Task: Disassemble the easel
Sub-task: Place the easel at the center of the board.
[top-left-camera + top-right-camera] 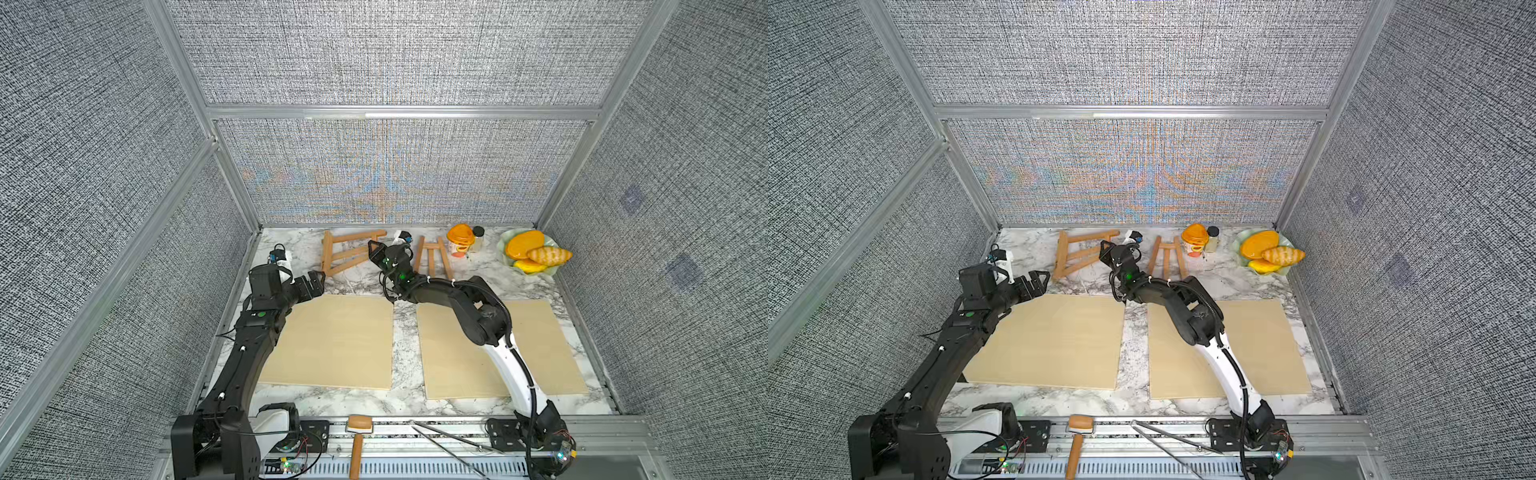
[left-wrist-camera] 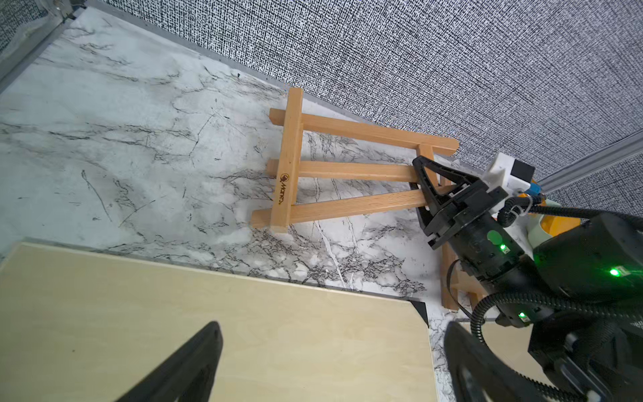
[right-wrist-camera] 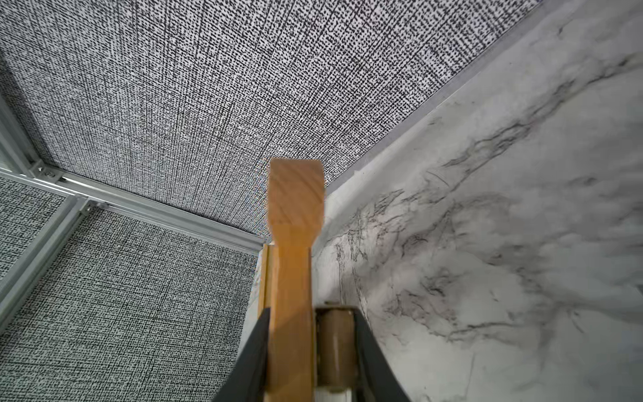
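Hovering spread and empty near the foot bar of the easel (image 2: 348, 171), the left gripper (image 1: 318, 280) looked due to pin it down where it lay flat at the back of the tabletop (image 1: 403, 332), while the right gripper (image 3: 311, 323) pinched its top end, seemingly ready to pull a strut loose.

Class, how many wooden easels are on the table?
2: the large easel lies near the back wall; the small easel lies beside it, toward the orange cup.
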### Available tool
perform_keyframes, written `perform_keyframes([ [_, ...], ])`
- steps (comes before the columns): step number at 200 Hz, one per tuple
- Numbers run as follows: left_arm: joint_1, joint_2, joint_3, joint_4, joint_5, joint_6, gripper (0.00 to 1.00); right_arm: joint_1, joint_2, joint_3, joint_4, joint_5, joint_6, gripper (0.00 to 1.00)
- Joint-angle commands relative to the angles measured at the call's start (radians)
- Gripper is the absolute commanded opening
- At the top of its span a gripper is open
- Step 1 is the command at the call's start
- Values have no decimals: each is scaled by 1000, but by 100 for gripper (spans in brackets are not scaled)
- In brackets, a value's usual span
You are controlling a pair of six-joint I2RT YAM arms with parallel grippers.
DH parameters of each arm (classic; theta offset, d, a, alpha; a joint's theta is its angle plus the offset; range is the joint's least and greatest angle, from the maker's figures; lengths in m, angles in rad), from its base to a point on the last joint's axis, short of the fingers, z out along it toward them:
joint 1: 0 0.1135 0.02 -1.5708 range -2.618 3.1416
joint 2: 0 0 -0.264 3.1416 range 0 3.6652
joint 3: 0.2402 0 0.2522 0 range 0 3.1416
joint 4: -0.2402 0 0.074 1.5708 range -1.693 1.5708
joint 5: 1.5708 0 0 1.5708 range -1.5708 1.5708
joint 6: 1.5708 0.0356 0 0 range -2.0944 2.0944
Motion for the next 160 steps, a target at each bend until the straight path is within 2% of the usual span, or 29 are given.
perform_keyframes([
  [1,0,-6,1,1,5,9,99,2,-29,2,-92,8,-13,22],
  [20,1,-7,-1,2,8,10,99,2,-70,-27,-102,19,-47,28],
  [54,0,-21,-11,0,21,0,99,8,-167,-63,-180,60,-189,43],
  [84,1,-43,-16,1,28,-13,99,10,-198,-76,-246,63,-210,58],
  [132,0,-89,0,-42,24,-7,99,2,-204,-81,-322,29,-207,61],
  [160,0,-111,-5,-55,24,-8,99,-7,-144,7,-394,-45,-226,60],
])
